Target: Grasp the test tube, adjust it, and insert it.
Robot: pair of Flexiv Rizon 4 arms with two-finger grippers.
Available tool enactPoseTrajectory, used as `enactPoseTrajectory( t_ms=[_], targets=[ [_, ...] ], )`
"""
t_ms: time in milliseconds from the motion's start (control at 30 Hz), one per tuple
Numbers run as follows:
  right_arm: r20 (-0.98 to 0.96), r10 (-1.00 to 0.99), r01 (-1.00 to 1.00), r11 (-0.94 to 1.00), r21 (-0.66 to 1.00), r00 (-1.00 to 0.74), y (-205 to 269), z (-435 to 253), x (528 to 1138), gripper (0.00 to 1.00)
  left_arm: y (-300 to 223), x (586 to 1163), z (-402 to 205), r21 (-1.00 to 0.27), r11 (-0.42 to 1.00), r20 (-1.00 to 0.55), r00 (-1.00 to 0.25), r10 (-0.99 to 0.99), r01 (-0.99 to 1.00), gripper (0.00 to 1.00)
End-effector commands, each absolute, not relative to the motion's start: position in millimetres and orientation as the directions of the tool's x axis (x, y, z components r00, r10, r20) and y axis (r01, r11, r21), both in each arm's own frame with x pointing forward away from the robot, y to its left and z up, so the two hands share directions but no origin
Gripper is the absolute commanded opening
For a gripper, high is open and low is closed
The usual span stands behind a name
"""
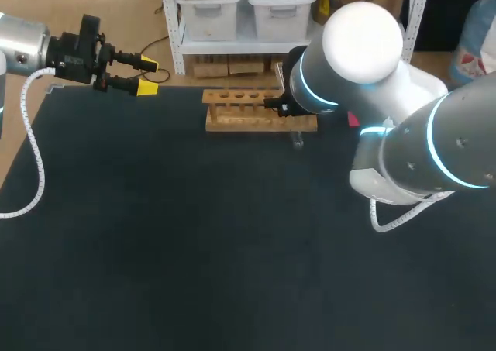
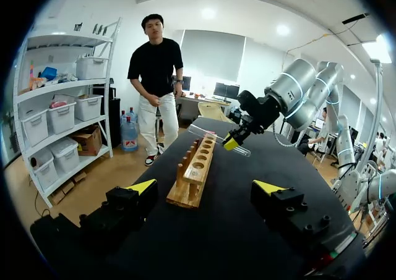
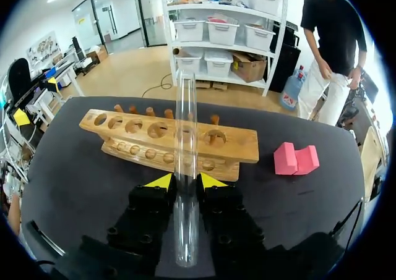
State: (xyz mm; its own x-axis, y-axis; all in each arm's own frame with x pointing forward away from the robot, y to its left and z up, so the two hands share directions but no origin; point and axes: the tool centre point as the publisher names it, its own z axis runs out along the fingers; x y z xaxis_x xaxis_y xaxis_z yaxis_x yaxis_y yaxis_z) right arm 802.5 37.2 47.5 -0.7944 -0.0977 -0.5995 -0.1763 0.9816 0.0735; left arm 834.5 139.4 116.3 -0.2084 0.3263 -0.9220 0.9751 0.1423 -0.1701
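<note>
left arm [image 1: 23,45] sits upper left in head view, left gripper [image 1: 146,75] fingers spread wide. right arm [image 1: 403,149] comes in from the right to top centre. right gripper [image 3: 185,181] is clamped on the test tube [image 3: 185,138].

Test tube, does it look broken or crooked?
Not broken, as far as shows. The test tube lies lengthwise in the right gripper, pointing over the wooden rack rather than standing upright, so it cannot drop into a hole yet.
</note>
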Motion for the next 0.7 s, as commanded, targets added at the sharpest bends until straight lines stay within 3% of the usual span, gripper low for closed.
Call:
enactPoseTrajectory(
  t_ms=[33,700],
  targets=[
    [-0.553,-0.110,-0.192,0.977,0.092,-0.826,37.8,43.3,807.2,0.00,139.7,835.0,115.6,-0.169,0.141,-0.923,-0.207,0.326,0.976,1.00],
    [-0.502,-0.115,-0.201,0.972,0.119,-0.857,38.6,34.6,803.2,0.00,139.7,835.0,115.6,-0.169,0.141,-0.923,-0.207,0.326,0.976,1.00]
  ],
)
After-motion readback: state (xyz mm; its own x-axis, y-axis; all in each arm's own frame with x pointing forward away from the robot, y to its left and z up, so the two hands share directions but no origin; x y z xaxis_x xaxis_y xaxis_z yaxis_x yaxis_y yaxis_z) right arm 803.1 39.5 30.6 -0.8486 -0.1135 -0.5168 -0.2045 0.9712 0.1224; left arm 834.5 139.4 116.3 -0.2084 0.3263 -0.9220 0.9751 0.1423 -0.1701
